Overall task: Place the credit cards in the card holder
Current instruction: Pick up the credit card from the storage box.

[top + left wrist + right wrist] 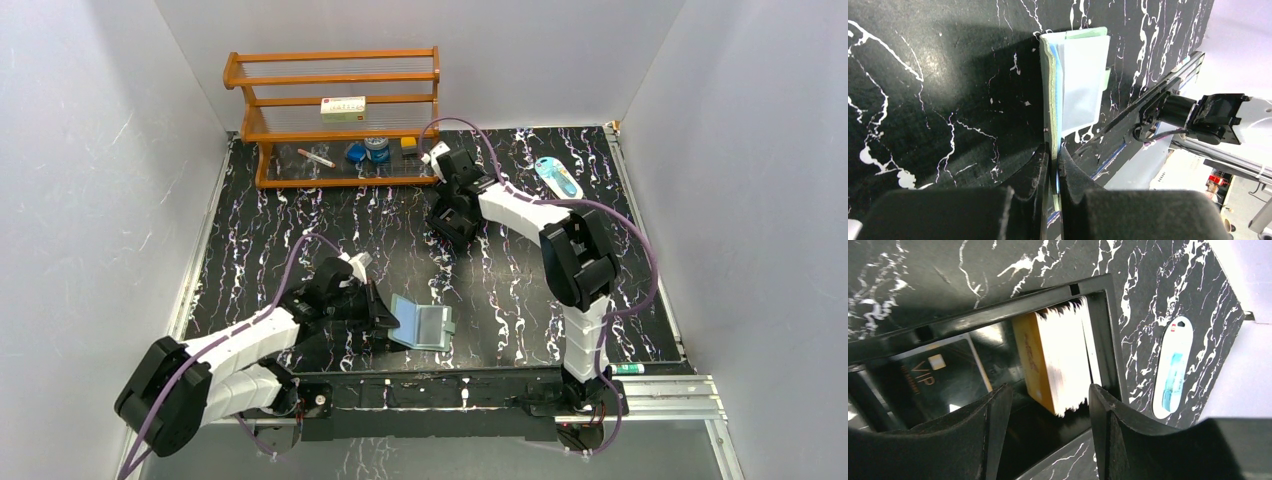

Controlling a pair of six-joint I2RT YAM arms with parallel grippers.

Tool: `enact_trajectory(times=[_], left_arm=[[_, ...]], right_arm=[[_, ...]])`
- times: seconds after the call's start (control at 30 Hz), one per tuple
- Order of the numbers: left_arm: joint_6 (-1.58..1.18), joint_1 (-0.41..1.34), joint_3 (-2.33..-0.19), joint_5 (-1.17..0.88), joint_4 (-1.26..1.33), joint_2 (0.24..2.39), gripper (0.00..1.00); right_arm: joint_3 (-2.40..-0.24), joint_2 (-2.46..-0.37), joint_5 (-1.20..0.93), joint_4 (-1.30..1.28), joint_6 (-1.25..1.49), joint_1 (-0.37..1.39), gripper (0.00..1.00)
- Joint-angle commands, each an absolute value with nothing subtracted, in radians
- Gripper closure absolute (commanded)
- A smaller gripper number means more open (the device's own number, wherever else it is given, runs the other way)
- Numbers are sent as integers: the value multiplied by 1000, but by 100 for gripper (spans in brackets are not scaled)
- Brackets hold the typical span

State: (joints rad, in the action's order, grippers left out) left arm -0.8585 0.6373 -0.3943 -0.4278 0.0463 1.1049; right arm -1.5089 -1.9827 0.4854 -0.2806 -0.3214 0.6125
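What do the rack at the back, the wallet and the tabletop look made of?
Rack: wood, seemingly varnished, by its glossy orange-brown rails. Wallet: soft teal material, perhaps faux leather, its pale inner pockets faintly shiny. Tabletop: black sheet with white marble veining, probably a printed surface rather than stone; dull sheen.

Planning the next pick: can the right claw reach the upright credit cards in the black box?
Probably yes: the right claw is open and aimed at the stack of credit cards, nothing covering it. The wall of the black box alongside may crowd one finger.
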Motion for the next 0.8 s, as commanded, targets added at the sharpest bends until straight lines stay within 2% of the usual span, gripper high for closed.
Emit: enact_trajectory(times=[0.0, 0.27, 0.63, 0.77], left_arm=[[-885, 638, -358, -452, 68, 1021, 100], [-885, 638, -377, -421, 23, 985, 100], [-898, 639, -371, -426, 25, 979, 98], [-890, 638, -391, -429, 10, 981, 99]], right_arm=[[-1557, -1990, 480, -233, -410, 599, 34], [-1535, -2018, 492, -184, -442, 600, 39], [-1533, -2070, 552, -188, -482, 600, 37], [-1518, -2050, 553, -156, -493, 600, 43]])
